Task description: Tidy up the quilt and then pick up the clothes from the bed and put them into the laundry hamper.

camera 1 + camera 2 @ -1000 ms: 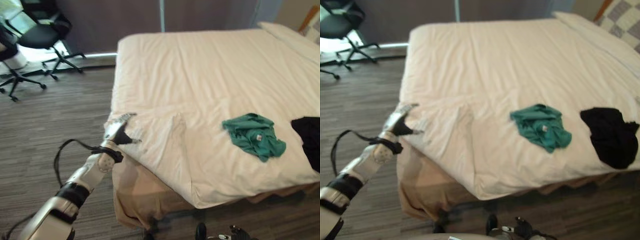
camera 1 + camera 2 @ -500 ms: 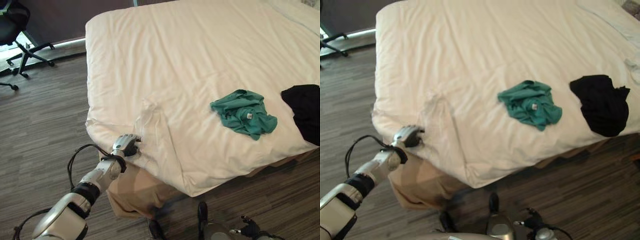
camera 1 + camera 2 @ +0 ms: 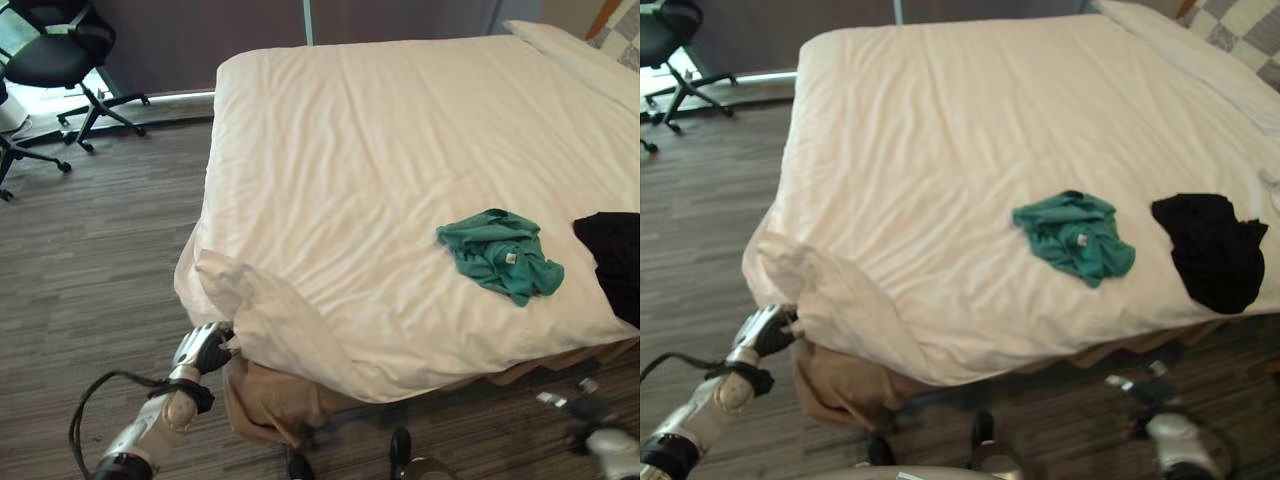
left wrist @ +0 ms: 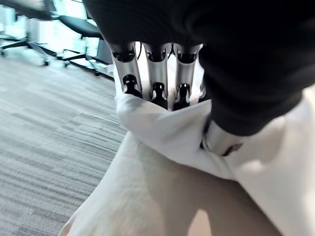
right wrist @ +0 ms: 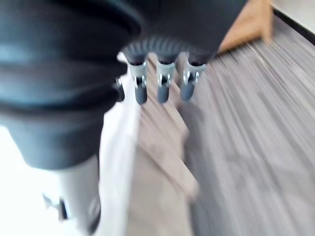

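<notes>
The left robot hand [image 3: 203,349] had its fingers curled round the quilt [image 3: 400,180] at its bunched near-left corner, a soft, limp hem that looked best gripped there. The green shirt [image 3: 498,253] and black garment [image 3: 1210,248] lay mid-bed (light, floppy). The right robot hand [image 5: 162,81] appeared relaxed and empty, though blurred.

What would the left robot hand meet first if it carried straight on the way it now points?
Probably the quilt: the left robot hand already grips its bunched corner and points up into the bed, though depth is unclear.

left hand [image 4: 162,73] fingers curled, gripping white quilt [image 4: 167,132].
</notes>
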